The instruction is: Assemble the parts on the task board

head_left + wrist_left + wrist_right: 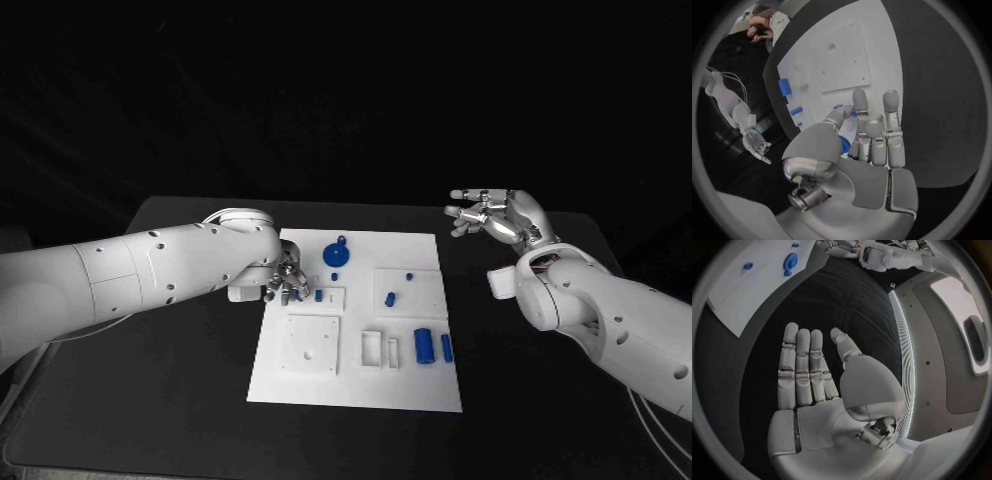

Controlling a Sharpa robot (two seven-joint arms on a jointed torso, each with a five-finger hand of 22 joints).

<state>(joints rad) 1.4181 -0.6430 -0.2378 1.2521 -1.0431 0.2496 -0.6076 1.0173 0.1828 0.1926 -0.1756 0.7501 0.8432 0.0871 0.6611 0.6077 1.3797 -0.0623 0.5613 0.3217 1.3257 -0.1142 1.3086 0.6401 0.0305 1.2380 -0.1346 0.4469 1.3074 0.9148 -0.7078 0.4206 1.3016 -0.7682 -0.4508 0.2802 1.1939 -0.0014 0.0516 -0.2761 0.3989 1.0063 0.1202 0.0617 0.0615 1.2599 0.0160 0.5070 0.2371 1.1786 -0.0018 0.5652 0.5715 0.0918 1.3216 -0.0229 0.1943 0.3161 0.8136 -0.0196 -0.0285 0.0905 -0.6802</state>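
While right robot hand point(493, 214) hovers open, left robot hand point(283, 284) pinching part point(844, 145)

A black table point(173, 400) carries the white task board point(361, 385), lying flat at its middle

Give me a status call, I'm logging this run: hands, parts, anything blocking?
Left hand over the task board edge, pinching a small blue part. Right hand open, off the board above the table. Other blue parts lie on the board. Nothing blocking.
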